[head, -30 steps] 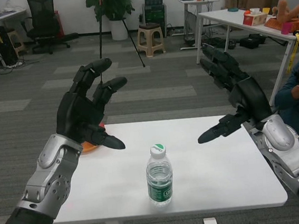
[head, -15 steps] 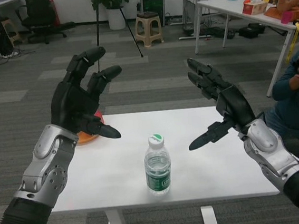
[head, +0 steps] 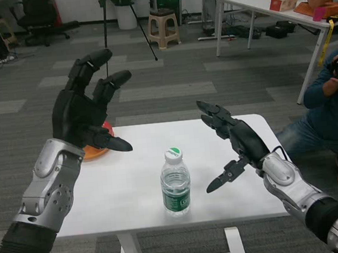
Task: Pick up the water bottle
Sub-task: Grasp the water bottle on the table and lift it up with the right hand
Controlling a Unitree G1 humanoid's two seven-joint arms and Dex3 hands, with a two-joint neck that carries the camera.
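Observation:
A clear water bottle [head: 176,184] with a white cap and green label stands upright near the front middle of the white table [head: 128,196]. My right hand [head: 233,141] hovers just to the bottle's right, fingers spread and thumb pointing toward it, a small gap between them. My left hand [head: 87,113] is raised above the table's left side, fingers apart, holding nothing and well clear of the bottle.
An orange plate with something red [head: 97,146] lies at the table's far left, partly behind my left hand. A person [head: 334,101] crouches to the right of the table holding a camera. A stool, desks and a plant stand farther back.
My right hand has dropped lower and moved left toward the bottle. The camera has tilted down a little. The left hand stays raised in much the same pose.

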